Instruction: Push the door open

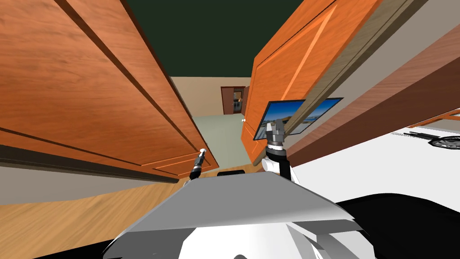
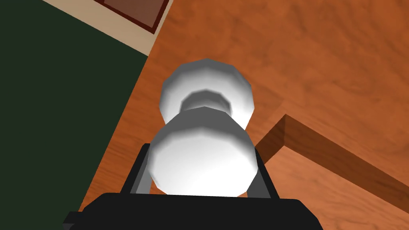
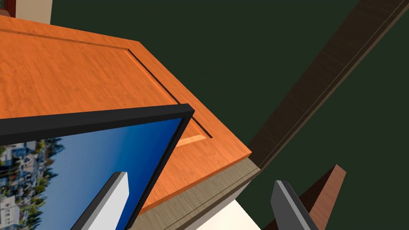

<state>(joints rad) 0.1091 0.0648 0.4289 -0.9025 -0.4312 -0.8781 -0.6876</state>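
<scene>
An orange wooden door (image 1: 90, 90) fills the left of the head view, its free edge running down to a white knob (image 1: 203, 150). My left gripper (image 1: 201, 156) reaches up to that knob. In the left wrist view the round white knob (image 2: 201, 175) sits between the fingers (image 2: 139, 177), which press its sides, so the left gripper (image 2: 201, 151) is shut on it. The door panel (image 2: 319, 60) lies right behind the knob. My right gripper (image 1: 275, 125) is raised at the right, open and holding nothing (image 3: 201, 179).
A second orange door (image 1: 292, 58) stands at the right with a framed picture (image 1: 296, 114) beside it. Between the two doors a pale floor (image 1: 220, 135) leads to a far doorway (image 1: 233, 101). A white counter (image 1: 382, 166) lies at the right, wooden floor (image 1: 67, 198) at the left.
</scene>
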